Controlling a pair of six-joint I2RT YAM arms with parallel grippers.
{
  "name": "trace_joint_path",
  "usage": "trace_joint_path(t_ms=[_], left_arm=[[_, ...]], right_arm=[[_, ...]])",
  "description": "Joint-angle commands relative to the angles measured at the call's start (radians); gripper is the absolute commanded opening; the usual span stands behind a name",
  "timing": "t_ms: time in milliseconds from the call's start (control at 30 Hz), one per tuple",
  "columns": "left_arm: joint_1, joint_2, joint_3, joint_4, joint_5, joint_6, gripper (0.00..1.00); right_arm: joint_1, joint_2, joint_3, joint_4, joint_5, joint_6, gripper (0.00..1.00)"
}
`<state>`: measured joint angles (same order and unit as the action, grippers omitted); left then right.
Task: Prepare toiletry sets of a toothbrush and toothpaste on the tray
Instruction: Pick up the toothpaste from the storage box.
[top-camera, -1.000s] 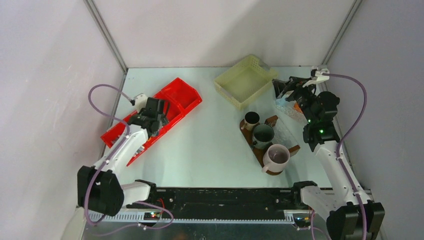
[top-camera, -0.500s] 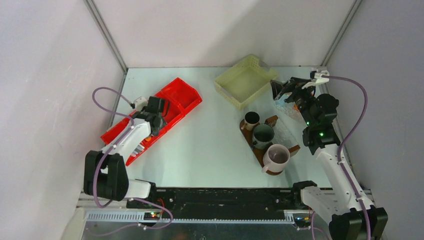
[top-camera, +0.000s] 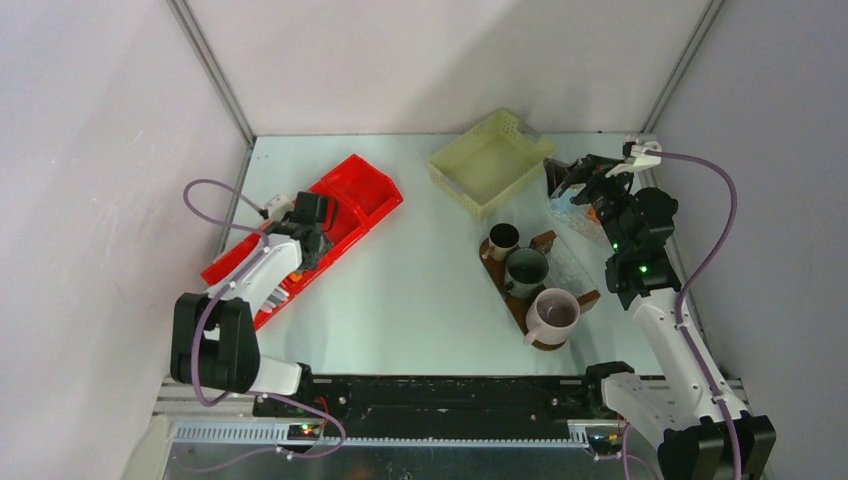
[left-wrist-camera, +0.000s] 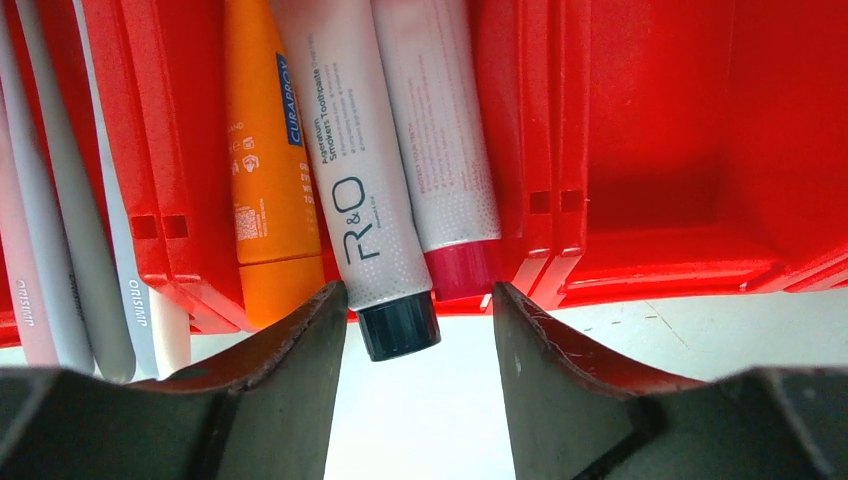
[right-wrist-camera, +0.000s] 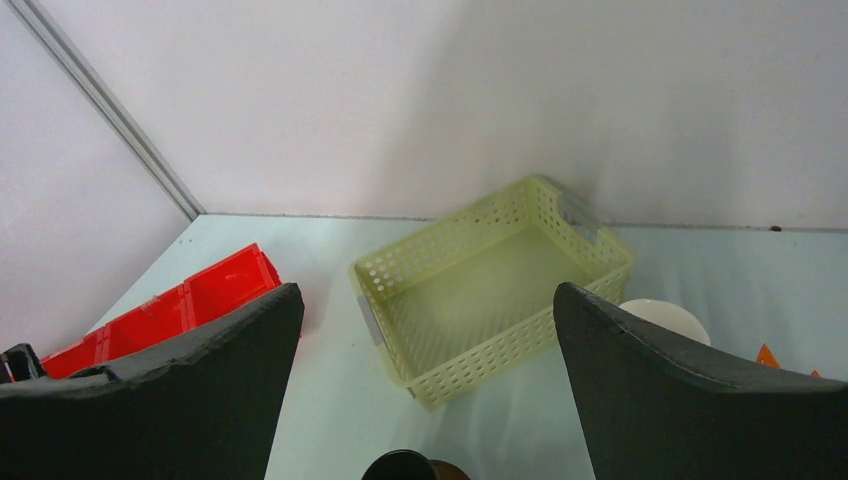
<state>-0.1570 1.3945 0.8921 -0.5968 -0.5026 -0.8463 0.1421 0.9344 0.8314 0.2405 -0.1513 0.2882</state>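
In the left wrist view the red bin (left-wrist-camera: 650, 150) holds slim pastel toothbrushes (left-wrist-camera: 60, 200), an orange toothpaste tube (left-wrist-camera: 262, 150), a white tube with a black cap (left-wrist-camera: 350, 150) and a white tube with a magenta cap (left-wrist-camera: 440, 130). My left gripper (left-wrist-camera: 417, 300) is open. Its jaws straddle the black cap, which sits close to the left finger and well apart from the right one. The tray (top-camera: 545, 240) carries a small dark brown mug (top-camera: 503, 240), a dark green mug (top-camera: 527, 266) and a mauve-grey mug (top-camera: 553, 315). My right gripper (top-camera: 572, 180) hangs wide open and empty behind the tray.
The red bin (top-camera: 370, 190) lies diagonally at the left, with my left gripper (top-camera: 318, 225) over its middle. A pale yellow mesh basket (top-camera: 492, 160) stands at the back centre, and in the right wrist view this basket (right-wrist-camera: 490, 290) shows between the spread fingers. A clear packet (top-camera: 575, 210) lies under the right gripper.
My left gripper has settled lower over the red bin and its jaws have narrowed around the white tube's cap. The right gripper's jaws have spread wider.
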Motion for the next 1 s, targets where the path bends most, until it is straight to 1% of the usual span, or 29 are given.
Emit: trace_joint_path(t_ms=[0,200,333,467,667,967], left_arm=[[0.019,0.002,-0.001,-0.065,-0.032,-0.055,0.58],[0.018,-0.092,0.009,-0.118,-0.067,-0.071,0.58],[0.019,-0.112,0.012,-0.127,-0.079,-0.075,0.55],[0.019,-0.082,0.009,-0.123,-0.069,-0.077,0.49],[0.019,-0.024,-0.003,-0.096,-0.037,-0.071,0.48],[0.019,0.037,-0.021,-0.071,-0.026,-0.063,0.49]], right_arm=[[0.007,-0.021,0.047,0.001,0.022,-0.011,0.98],[0.01,-0.02,0.047,0.005,0.017,-0.017,0.98],[0.012,-0.022,0.047,0.004,0.016,-0.022,0.98],[0.015,-0.025,0.047,0.003,0.018,-0.029,0.98],[0.019,-0.026,0.047,-0.001,0.025,-0.039,0.98],[0.021,-0.023,0.047,-0.003,0.027,-0.049,0.98]])
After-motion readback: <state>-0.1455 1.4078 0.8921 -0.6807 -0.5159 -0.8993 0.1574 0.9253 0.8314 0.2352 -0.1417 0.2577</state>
